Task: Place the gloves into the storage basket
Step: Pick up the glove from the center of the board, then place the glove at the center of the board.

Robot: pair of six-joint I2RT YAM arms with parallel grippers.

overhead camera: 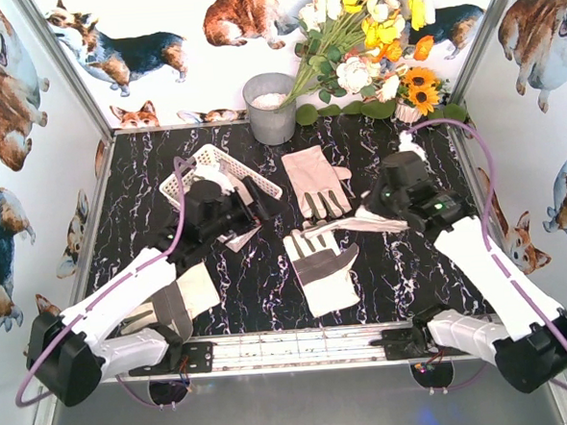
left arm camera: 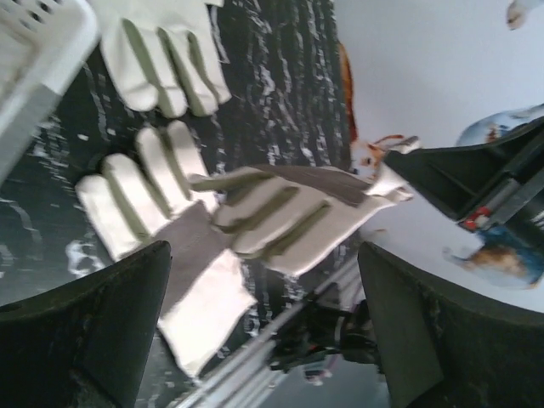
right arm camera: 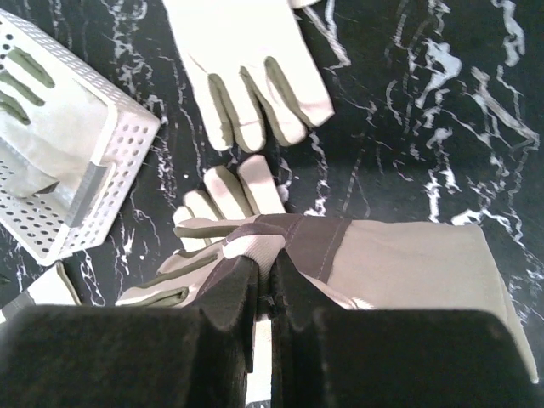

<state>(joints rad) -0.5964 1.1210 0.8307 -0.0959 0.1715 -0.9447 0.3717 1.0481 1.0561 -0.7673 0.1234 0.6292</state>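
Okay, I had right gripper (right arm camera: pixel 263 270) pinched on glove (right arm camera: pixel 399 255) stretching left; storage basket (overhead camera: pixel 228 163) lay farther left, by spread-open left gripper (overhead camera: pixel 254 203).

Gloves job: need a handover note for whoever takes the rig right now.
Left gripper: open, empty, by the basket.
Right gripper: shut on the held glove, mid-table.
Done: one binned glove lies in the basket.
Left, at least: basket the held glove, then the far glove, the near glove and the glove under the left arm.
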